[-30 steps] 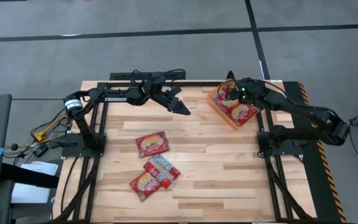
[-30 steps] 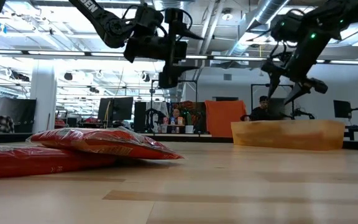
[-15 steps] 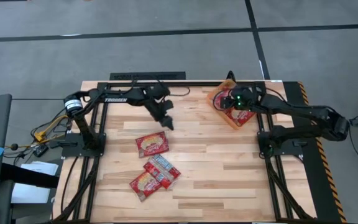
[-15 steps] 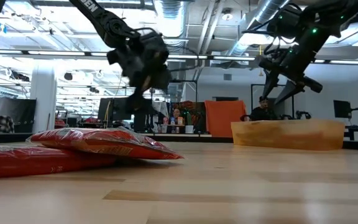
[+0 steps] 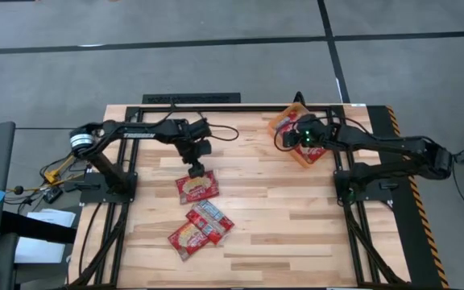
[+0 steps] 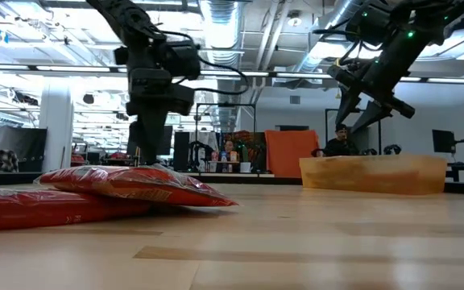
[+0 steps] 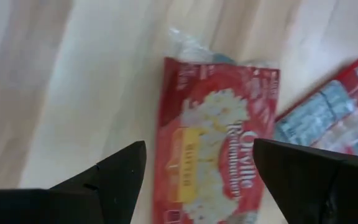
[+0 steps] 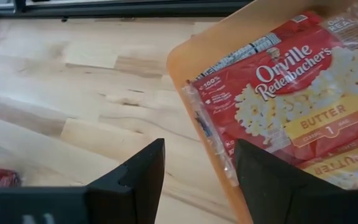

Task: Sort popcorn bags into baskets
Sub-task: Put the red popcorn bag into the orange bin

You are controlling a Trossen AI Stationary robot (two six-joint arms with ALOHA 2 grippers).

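The wooden table (image 5: pixel 280 234) fills the middle of the floor, and from where I stand the orange basket (image 5: pixel 280 134) sits up at about two o'clock on it, already holding popcorn bags. The right arm reaches over that corner, its right gripper (image 5: pixel 287 138) hanging at the basket's inner edge with the fingers spread and nothing between them. The left arm stretches across from nine o'clock, and the left gripper (image 5: pixel 194 168) points down at the upper edge of the single popcorn bag (image 5: pixel 197 187) lying near the table's centre; its fingers are wide apart and hold nothing. Two more overlapping bags (image 5: pixel 200 228) lie toward six o'clock. I judge the step in hand to be the left arm's approach for the next pick, with the right arm idle by the basket. The next move calls for lowering until the fingers straddle the bag's edge, then closing on a thin, slippery packet that may slide on the wood. The left wrist view shows what the overhead one cannot: the printed face of the bag framed between the two dark fingers, with a pale blue neighbour at its side. The right wrist view shows the basket's contents close up, a butter popcorn bag lying flat against the rim. The low view alone shows how high both grippers hang.
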